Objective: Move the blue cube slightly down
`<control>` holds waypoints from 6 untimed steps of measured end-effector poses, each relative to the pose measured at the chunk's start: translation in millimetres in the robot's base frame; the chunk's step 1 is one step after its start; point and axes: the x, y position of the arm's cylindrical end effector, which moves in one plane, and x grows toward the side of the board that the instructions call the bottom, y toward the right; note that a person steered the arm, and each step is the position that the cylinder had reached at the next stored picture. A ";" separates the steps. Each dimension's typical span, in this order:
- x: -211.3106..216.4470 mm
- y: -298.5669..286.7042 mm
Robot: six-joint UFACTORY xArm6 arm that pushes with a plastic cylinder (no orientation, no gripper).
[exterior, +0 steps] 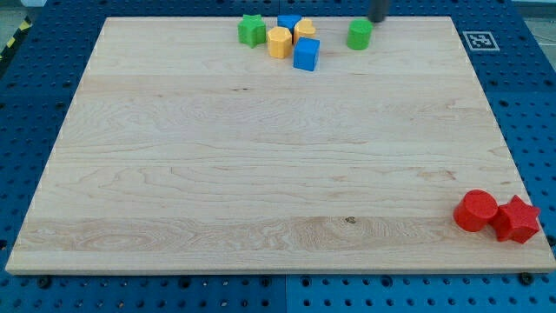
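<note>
Approaching from the worktop [261,174]'s top edge, my tip [379,20], a bare rod with no claw to spread, should round behind the blue cube [306,54] near top-centre and nudge gently downward.

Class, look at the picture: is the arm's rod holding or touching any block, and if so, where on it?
Nothing is held. My tip sits at the view's top, just up and right of the green cylinder block, apart from it, and well right of the blue cube block.

my tip [378,21], upright, at view's top
</note>
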 end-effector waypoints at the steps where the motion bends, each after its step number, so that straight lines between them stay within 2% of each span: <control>1: 10.5 -18.7; 2: 42.1 -25.7; 3: 73.2 -73.9; 4: 76.5 -95.4; 6: 48.9 -44.2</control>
